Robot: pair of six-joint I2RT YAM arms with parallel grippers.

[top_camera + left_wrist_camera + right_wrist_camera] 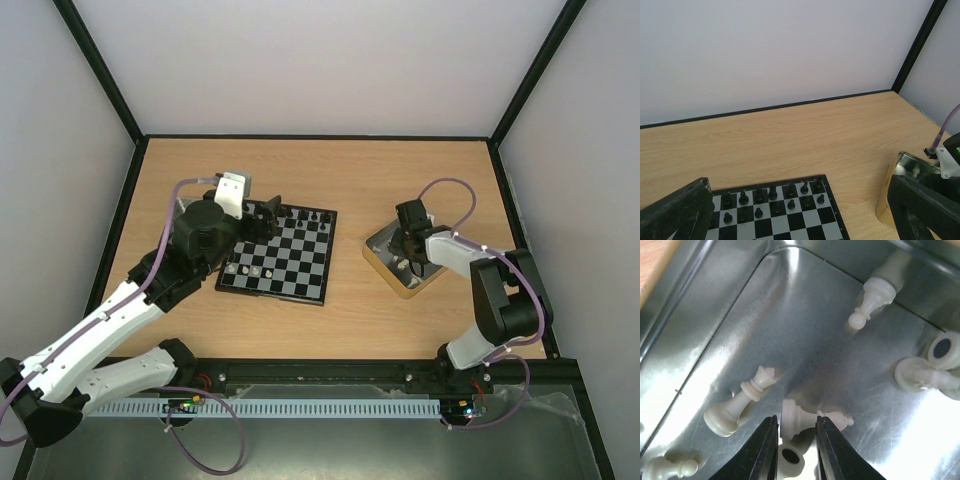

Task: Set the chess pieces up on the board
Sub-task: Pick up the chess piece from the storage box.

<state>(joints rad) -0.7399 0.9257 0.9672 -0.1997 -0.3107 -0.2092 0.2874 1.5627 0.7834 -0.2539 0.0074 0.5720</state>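
Tiny cream chess pieces [735, 407] lie toppled in the gold-sided square metal tin [385, 270]; the right gripper [796, 424] narrowly straddles one (lying flat). The left gripper [268, 210], spread wide and empty, hovers over the black-and-silver checked board [295, 270].

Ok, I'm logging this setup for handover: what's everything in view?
board: one, black and silver checks, mid table
black pieces: two rows, black, board's far side
placed white pieces: about three, cream, board's near-left corner
tin: one, gold sides, right of board
loose white pieces: at least six, cream, lying in tin
table: one, light wood
left gripper: open, above board's far side
right gripper: in tin, fingers straddling a loose piece
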